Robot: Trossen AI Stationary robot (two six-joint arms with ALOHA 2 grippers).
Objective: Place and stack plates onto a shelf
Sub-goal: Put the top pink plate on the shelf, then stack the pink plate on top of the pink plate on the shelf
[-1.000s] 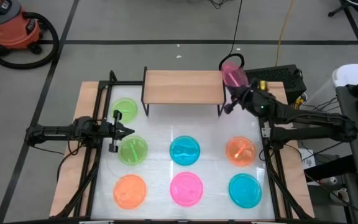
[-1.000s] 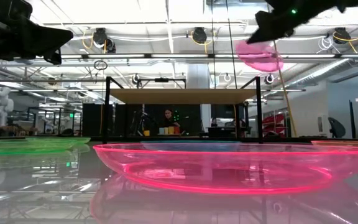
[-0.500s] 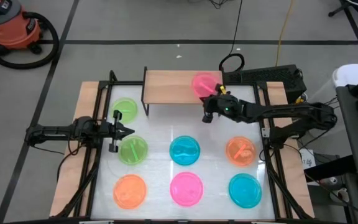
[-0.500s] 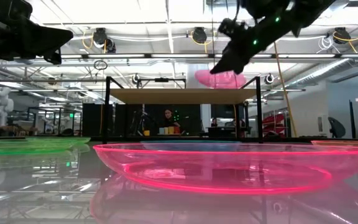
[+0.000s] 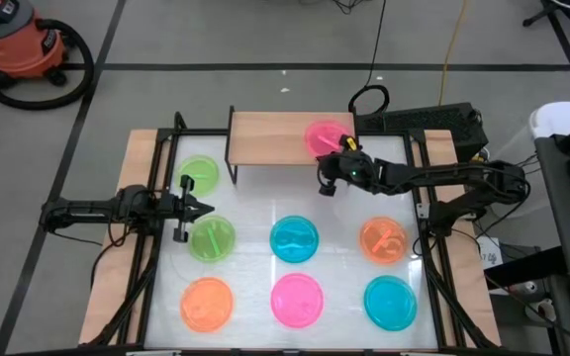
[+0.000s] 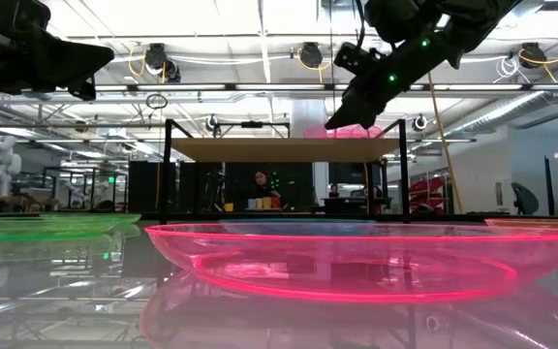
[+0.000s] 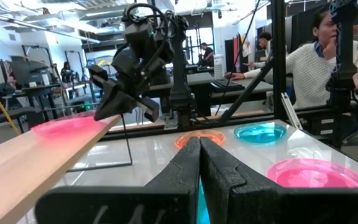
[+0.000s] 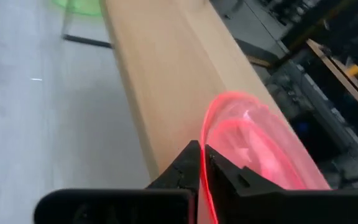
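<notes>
The shelf [image 5: 292, 136] stands at the table's far edge, its wooden top on thin black legs. My right gripper [image 5: 328, 158] is shut on a pink plate [image 5: 322, 135] over the right end of the shelf top; the low view shows the plate [image 6: 355, 130] at the level of the top. Seven more plates lie flat on the table: green [image 5: 199, 176], green [image 5: 211, 240], blue [image 5: 294, 240], orange [image 5: 384, 240], orange [image 5: 207, 304], pink [image 5: 297, 300], blue [image 5: 390, 302]. My left gripper [image 5: 209, 208] hovers shut between the two green plates. My right gripper pinches the pink plate's rim [image 8: 207, 134] between its two fingers, on the plate's near side. It comes slanting down from the near right. The plate reaches out beyond the fingertips over the shelf top [image 8: 166, 81]; in the left wrist view the plate [image 7: 67, 124] seems to lie on the wood.
The shelf top to the left of the pink plate is bare wood [image 5: 265, 136]. Black frame rails run along the table's left [image 5: 151, 247] and right [image 5: 428, 247] sides. A dark box [image 5: 433, 121] sits to the right of the shelf. A person [image 7: 303, 56] sits beyond the table.
My right gripper has carried the pink plate from high beyond the shelf's right end toward the table's left and down, and levelled it. The plate now sits low over the right end of the shelf top. The gripper has stayed shut on it.
</notes>
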